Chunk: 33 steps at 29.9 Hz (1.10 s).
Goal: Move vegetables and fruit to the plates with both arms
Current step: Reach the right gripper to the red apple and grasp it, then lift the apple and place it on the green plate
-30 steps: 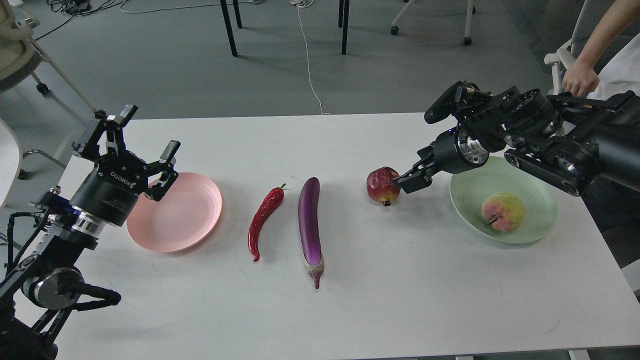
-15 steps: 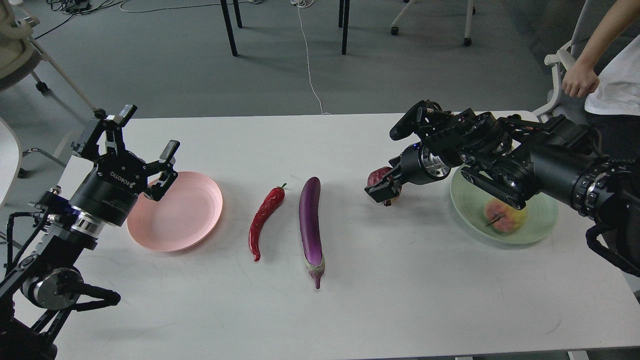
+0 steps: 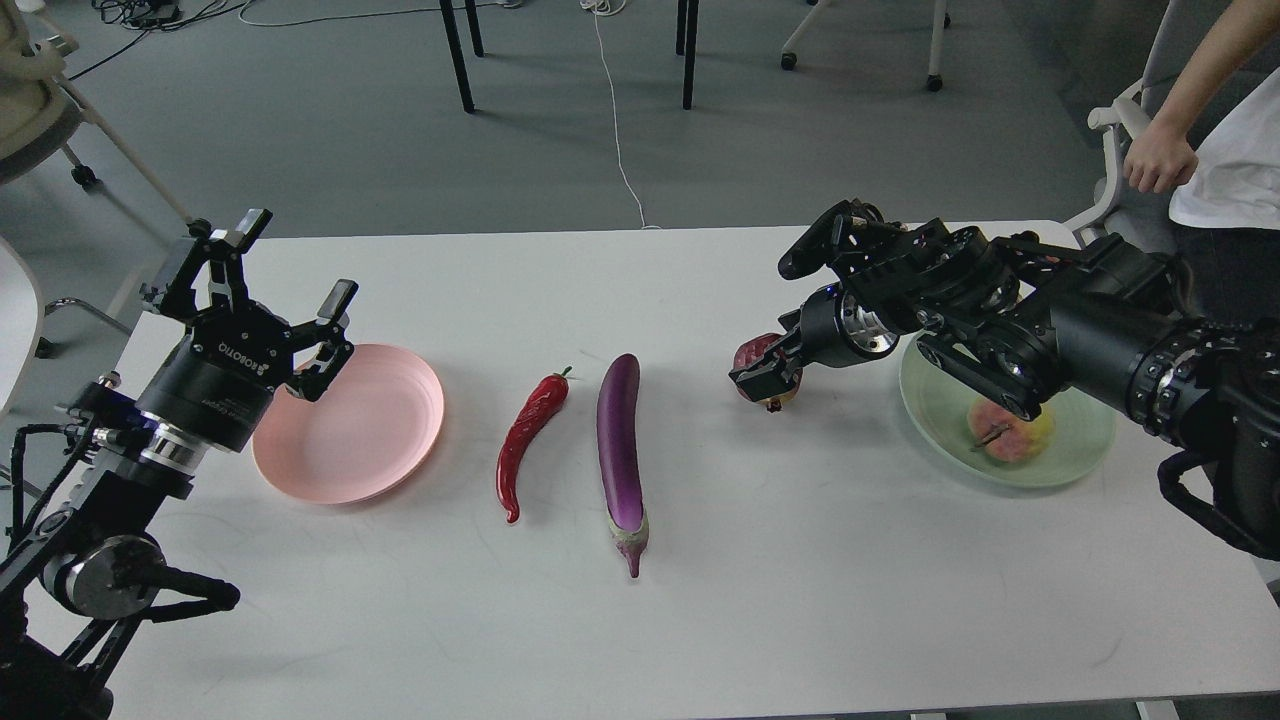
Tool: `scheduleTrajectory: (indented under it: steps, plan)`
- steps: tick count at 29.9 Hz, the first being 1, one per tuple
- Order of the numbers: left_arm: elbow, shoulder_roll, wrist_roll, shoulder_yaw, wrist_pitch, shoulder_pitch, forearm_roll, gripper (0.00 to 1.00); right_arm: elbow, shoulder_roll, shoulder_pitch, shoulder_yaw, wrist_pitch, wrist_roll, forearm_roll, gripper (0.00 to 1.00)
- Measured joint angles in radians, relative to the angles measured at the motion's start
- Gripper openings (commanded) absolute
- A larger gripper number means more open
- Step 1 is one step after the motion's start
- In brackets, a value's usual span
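Observation:
My right gripper [image 3: 766, 378] is down over the dark red pomegranate-like fruit [image 3: 749, 353] at mid-table, with its fingers covering most of the fruit. I cannot tell whether they grip it. The pink-and-yellow apple-like fruit [image 3: 1008, 441] lies in the mint green plate [image 3: 1050, 473] on the right, partly hidden by my right arm. My left gripper [image 3: 290, 268] is open and empty above the far left edge of the pale pink plate [image 3: 350, 430]. The red chili pepper [image 3: 528, 432] and the purple eggplant [image 3: 620, 440] lie side by side on the table between the plates.
The white table [image 3: 800, 600] reaches the front edge of the view. A person's arm [image 3: 1165, 150] and a chair are at the far right, beyond the table. Chair and table legs stand on the grey floor behind.
My right arm moved slightly left from beside the fruit, and its gripper came down over the pomegranate-like fruit. The left arm barely moved. The fruit stays in place.

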Motion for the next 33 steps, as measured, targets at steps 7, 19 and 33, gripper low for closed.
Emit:
scheduleTrajectory:
  steps: [7,19,33]
  plan:
    - [-0.001,0.000,0.000,-0.003,0.000,0.002,-0.001,0.98,-0.015,0.015,-0.008,0.000,-0.002,0.000,0.000,0.97]
    - [-0.001,0.000,0.000,-0.005,0.000,0.007,-0.002,0.98,-0.035,0.031,-0.015,-0.031,-0.012,0.000,0.000,0.55]
    - [-0.001,0.010,0.000,-0.007,0.000,0.007,-0.002,0.98,0.122,-0.146,0.112,-0.037,-0.008,0.000,0.012,0.46]
